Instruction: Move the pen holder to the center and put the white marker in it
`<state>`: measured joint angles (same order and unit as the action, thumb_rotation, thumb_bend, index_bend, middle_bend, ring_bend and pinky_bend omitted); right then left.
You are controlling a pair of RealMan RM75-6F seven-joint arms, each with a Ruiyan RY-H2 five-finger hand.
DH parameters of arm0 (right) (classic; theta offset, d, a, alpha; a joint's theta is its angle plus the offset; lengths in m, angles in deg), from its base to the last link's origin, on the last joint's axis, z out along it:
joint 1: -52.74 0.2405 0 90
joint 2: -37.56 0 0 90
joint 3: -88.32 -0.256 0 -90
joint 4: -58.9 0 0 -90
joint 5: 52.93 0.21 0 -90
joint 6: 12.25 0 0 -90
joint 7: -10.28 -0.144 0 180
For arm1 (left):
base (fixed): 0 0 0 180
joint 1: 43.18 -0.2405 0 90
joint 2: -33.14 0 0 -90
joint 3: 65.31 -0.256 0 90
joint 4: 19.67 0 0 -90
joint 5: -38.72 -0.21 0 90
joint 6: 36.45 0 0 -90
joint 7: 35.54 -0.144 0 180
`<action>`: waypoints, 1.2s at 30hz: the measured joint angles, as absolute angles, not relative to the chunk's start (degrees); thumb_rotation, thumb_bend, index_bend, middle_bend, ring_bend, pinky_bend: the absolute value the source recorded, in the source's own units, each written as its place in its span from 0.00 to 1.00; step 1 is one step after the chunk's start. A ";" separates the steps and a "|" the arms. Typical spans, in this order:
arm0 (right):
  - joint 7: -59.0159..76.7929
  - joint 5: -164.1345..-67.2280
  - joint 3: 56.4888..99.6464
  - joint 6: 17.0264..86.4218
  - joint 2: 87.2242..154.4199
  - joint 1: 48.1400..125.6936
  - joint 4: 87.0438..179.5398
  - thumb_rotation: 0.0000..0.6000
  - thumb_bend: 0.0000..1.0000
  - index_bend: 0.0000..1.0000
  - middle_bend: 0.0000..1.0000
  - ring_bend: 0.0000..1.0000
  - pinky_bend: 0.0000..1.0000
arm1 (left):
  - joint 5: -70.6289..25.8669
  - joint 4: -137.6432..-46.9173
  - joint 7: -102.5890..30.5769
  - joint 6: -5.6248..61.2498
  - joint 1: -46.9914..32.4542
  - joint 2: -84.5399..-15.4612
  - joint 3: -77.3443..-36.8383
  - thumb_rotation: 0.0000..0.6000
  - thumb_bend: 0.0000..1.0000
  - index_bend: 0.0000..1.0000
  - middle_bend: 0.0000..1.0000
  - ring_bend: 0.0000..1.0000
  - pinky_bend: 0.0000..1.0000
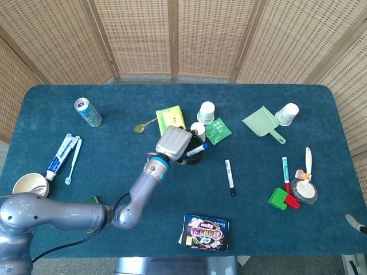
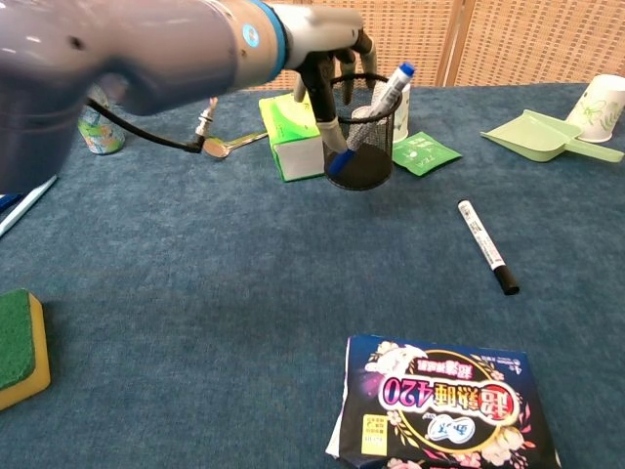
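My left hand (image 1: 173,143) grips the rim of the black mesh pen holder (image 1: 192,154), just in front of the paper cups near the table's middle. In the chest view the left hand (image 2: 327,39) holds the pen holder (image 2: 366,137) from the left, low over the cloth; I cannot tell whether it touches. A blue marker (image 2: 383,98) leans to the right inside it. The white marker (image 1: 229,176) with a black cap lies flat to the holder's right, also seen as the white marker (image 2: 486,246). Only a sliver of the right hand (image 1: 355,222) shows at the lower right edge.
A green tissue box (image 1: 171,120), two paper cups (image 1: 206,111) and a green packet (image 1: 218,130) crowd just behind the holder. A green dustpan (image 1: 261,122) and a cup (image 1: 287,113) stand back right. A purple packet (image 1: 205,232) lies near the front edge, a sponge (image 2: 18,347) front left.
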<state>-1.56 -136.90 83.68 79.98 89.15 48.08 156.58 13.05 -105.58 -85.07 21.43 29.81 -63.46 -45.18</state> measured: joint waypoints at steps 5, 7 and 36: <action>-2.62 -136.43 83.46 79.68 88.93 48.12 156.30 1.00 0.00 0.09 0.00 0.00 0.00 | 16.64 -100.40 -87.32 20.48 32.93 -66.57 -45.24 1.00 0.08 0.27 0.47 0.37 0.51; -2.93 -136.38 83.39 79.59 88.90 48.18 156.25 1.00 0.00 0.09 0.00 0.00 0.00 | 17.31 -99.09 -87.73 20.31 33.61 -67.58 -45.35 1.00 0.08 0.27 0.46 0.37 0.51; -5.15 -136.84 83.47 79.55 88.52 48.09 155.72 1.00 0.00 0.09 0.00 0.00 0.00 | 23.16 -92.63 -88.96 17.93 36.21 -72.58 -44.72 1.00 0.06 0.01 0.00 0.00 0.23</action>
